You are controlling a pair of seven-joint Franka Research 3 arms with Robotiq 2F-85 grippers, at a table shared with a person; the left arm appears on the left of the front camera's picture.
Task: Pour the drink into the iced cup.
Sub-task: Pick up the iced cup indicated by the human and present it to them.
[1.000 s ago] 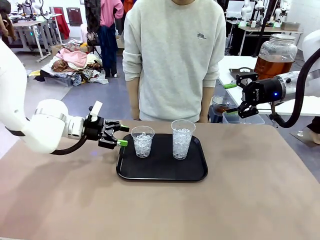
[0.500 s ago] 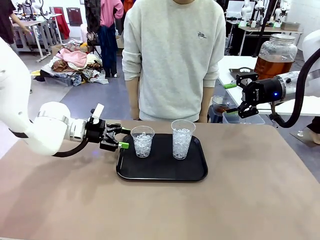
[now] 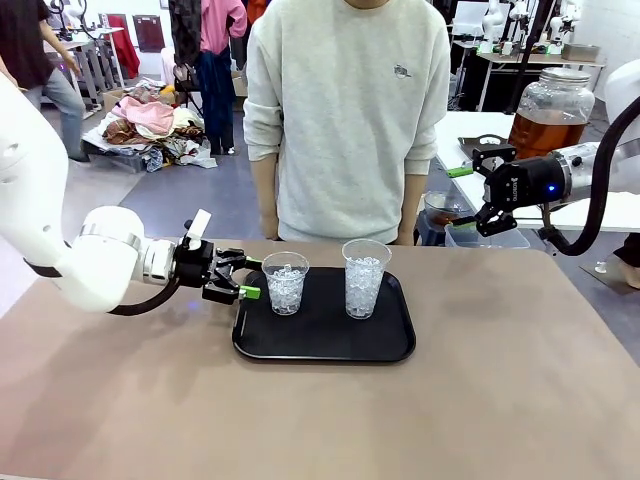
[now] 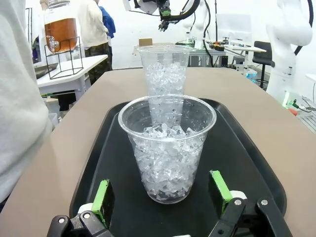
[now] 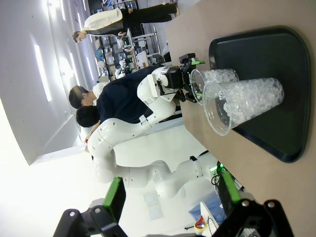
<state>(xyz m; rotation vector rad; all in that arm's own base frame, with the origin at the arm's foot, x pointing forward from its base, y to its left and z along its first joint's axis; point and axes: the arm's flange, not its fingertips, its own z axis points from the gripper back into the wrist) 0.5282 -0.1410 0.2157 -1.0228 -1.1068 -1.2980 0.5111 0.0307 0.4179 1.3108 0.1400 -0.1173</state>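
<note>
Green-padded left tool [image 3: 250, 278], jaws spread, faces the iced cup [image 3: 285, 283] at the tray's [image 3: 390, 345] left edge; next, advance and pinch it. Right tool [image 3: 460, 197] is spread too.

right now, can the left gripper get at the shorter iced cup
Probably yes: the left gripper is open, aimed straight at the shorter cup on the tray, with nothing between them.

We see the drink [image 3: 545, 135] – translucent amber-brown – filling much of a round clear glass dispenser jar [image 3: 556, 95] with a silver lid, upright over a white side table [image 3: 455, 125] at far right. Two clear cups stand upright and apart on a black tray [image 3: 325, 345], both packed with ice – a shorter cup [image 3: 285, 283] left, a taller cup [image 3: 365, 278] right.
</note>
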